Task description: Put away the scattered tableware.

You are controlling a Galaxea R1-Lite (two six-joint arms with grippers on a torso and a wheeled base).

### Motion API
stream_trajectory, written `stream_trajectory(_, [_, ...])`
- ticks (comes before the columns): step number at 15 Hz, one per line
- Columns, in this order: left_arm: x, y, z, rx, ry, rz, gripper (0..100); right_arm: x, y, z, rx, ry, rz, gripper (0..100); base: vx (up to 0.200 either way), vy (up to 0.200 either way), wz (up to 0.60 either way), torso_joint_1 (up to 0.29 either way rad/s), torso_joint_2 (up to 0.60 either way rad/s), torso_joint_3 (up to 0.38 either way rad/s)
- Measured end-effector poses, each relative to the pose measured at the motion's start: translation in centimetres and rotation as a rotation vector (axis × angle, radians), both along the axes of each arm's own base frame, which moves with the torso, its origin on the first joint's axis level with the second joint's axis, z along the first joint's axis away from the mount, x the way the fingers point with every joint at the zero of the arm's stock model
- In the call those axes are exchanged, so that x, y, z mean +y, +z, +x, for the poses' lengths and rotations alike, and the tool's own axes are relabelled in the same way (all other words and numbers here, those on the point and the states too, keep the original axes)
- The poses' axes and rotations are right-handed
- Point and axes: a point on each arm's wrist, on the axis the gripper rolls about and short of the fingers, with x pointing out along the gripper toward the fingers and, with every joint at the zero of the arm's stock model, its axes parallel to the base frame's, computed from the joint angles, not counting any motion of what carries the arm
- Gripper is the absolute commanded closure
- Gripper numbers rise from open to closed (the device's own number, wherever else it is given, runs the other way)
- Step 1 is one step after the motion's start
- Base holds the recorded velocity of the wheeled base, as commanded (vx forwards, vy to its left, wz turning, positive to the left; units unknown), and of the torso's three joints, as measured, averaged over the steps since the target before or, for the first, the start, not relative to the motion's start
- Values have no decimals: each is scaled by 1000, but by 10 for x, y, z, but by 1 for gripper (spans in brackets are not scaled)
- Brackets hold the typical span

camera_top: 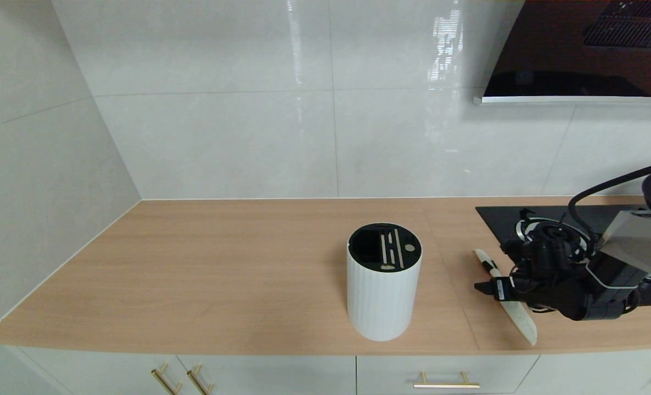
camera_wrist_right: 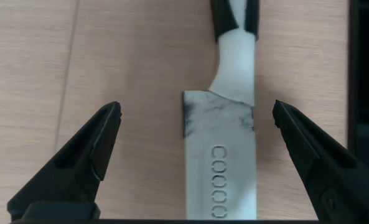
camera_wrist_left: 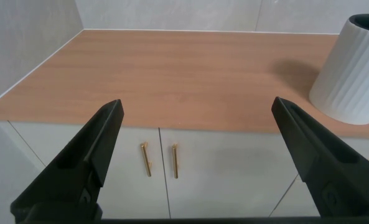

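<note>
A light wooden countertop (camera_top: 221, 263) carries a black glass cooktop (camera_top: 501, 216) at its right end and, near the middle, an upright white ribbed cylindrical holder (camera_top: 383, 291) with a black slotted top. Between the two, a white-bladed knife with a black-and-white handle (camera_top: 522, 319) lies flat, its tip toward the front edge. The right gripper (camera_wrist_right: 195, 112) hangs over the blade near the handle, fingers spread to either side without touching, while the left gripper (camera_wrist_left: 196, 106), also spread wide, sits off the counter's front edge.
</note>
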Motion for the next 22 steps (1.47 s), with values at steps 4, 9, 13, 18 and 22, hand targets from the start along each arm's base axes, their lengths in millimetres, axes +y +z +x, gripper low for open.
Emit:
stream_trajectory(4, [0,0,0,0,0,0,0,-5,-4,2,4,-16,-5,0,0,0,0,0,0,0])
stream_trajectory(9, [0,0,0,0,0,0,0,-6,-6,2,9,-24,-14,0,0,0,0,0,0,0])
stream_trajectory(13, [0,0,0,0,0,0,0,-6,-9,1,14,-39,-39,0,0,0,0,0,0,0])
stream_trajectory(18, [0,0,0,0,0,0,0,-6,-10,0,21,-48,-52,0,0,0,0,0,0,0])
stream_trajectory(22, [0,0,0,0,0,0,0,-5,-12,-2,31,-46,-52,100,0,0,0,0,0,0])
